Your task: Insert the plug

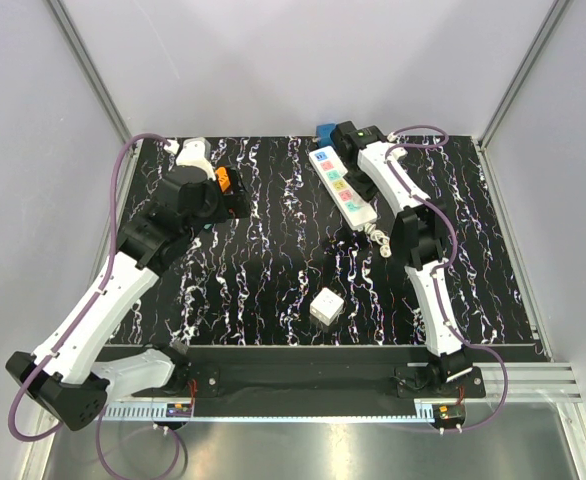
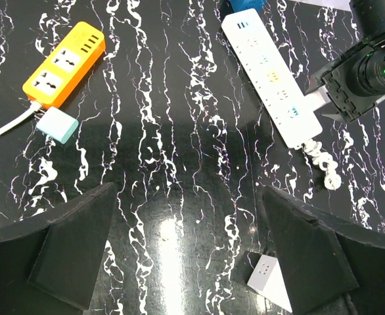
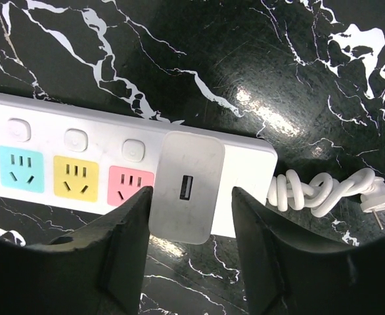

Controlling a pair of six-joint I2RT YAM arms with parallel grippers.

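- The plug (image 3: pixel 187 187), a flat white adapter with a USB port in its face, sits directly between the fingers of the right pincer (image 3: pixel 189 220). It lies over the end socket of the white power strip (image 3: pixel 81 151).
- Just outside one finger is the pink socket (image 3: pixel 130 184). Past the other finger the strip ends and its coiled cord (image 3: pixel 311 193) trails away across the surface (image 3: pixel 258 59).
- The right pincer brackets the plug closely, one finger against its edge and the other a sliver off. I cannot tell whether it truly pinches the plug.
- Judged from this, fetching the plug and lining it up over the socket are done.
- The wrist view looks straight down on the plug, so whether its prongs are fully home cannot be told. A last press down may be left, and after that the letting go and lifting away.
- The left pincer (image 2: pixel 187 223) is spread wide and grips nothing, hovering over bare surface. Ahead of it and off to one side lies an orange power strip (image 2: pixel 64 63), and close under one finger sits a white cube adapter (image 2: pixel 265 272). It seems to have no part in this step.
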